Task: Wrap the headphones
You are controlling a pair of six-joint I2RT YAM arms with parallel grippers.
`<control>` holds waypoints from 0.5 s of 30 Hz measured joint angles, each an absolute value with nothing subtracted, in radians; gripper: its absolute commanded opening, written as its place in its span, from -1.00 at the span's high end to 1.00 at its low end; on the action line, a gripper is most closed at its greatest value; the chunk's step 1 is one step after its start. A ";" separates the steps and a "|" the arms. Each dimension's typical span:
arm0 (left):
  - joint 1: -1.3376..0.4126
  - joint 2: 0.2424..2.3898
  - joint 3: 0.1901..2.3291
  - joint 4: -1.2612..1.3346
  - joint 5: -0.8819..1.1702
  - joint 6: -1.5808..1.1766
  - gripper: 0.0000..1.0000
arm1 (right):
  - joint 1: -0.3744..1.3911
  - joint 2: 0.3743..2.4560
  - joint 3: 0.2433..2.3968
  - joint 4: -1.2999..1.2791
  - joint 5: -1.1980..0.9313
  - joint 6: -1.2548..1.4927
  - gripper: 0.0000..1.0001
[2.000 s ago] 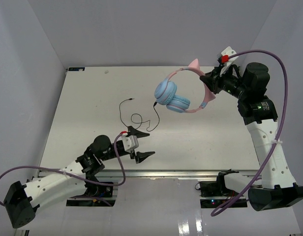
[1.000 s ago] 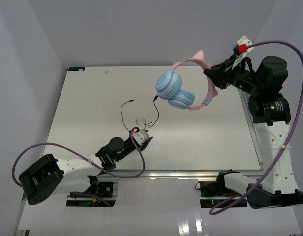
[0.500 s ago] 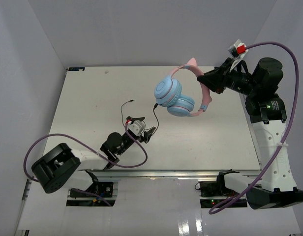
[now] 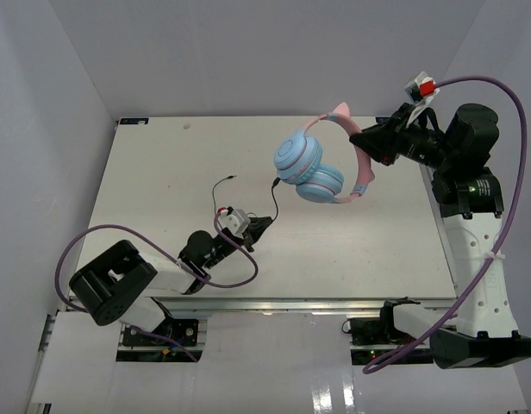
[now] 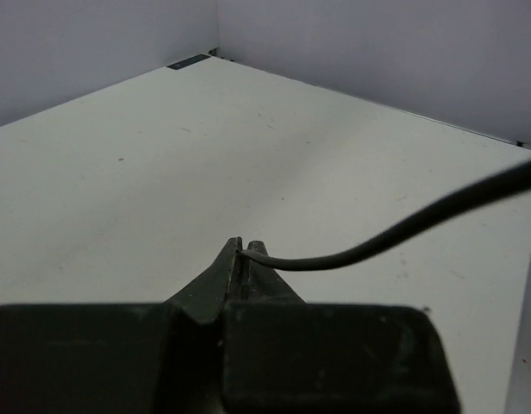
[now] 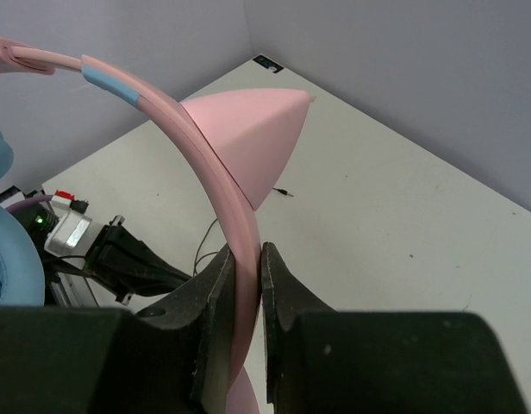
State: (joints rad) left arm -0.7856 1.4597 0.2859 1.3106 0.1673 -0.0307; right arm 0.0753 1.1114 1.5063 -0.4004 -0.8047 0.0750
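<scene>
- The right gripper [image 4: 366, 139] pinches the pink headband [image 6: 234, 226] tight and holds the headphones [image 4: 310, 168] up over the table [image 4: 153, 164].
- The left gripper [image 5: 245, 251] is squeezed tight on the thin black cable [image 5: 395, 235].

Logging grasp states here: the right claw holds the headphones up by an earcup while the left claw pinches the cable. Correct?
No: the right claw holds the headphones up by the pink headband instead, as the right wrist view shows. The left claw does pinch the cable.

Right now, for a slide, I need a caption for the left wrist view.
Left gripper shut on the thin black cable over the white table.
</scene>
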 measured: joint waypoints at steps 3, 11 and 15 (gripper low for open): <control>-0.780 1.380 0.221 1.305 0.220 -0.056 1.00 | 0.072 1.132 1.511 -0.403 -0.766 0.058 0.85; -0.777 0.986 0.232 0.934 0.325 -0.087 1.00 | 0.102 1.166 1.483 -0.424 -0.402 0.023 0.85; -0.777 0.906 0.293 0.749 0.336 -0.117 1.00 | 0.119 1.170 1.429 -0.419 -0.292 0.082 0.85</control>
State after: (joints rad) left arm -0.7769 0.9056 0.2929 0.7490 0.3362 -0.1168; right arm 0.1190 1.1702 1.4291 -0.4188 -0.2916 0.0820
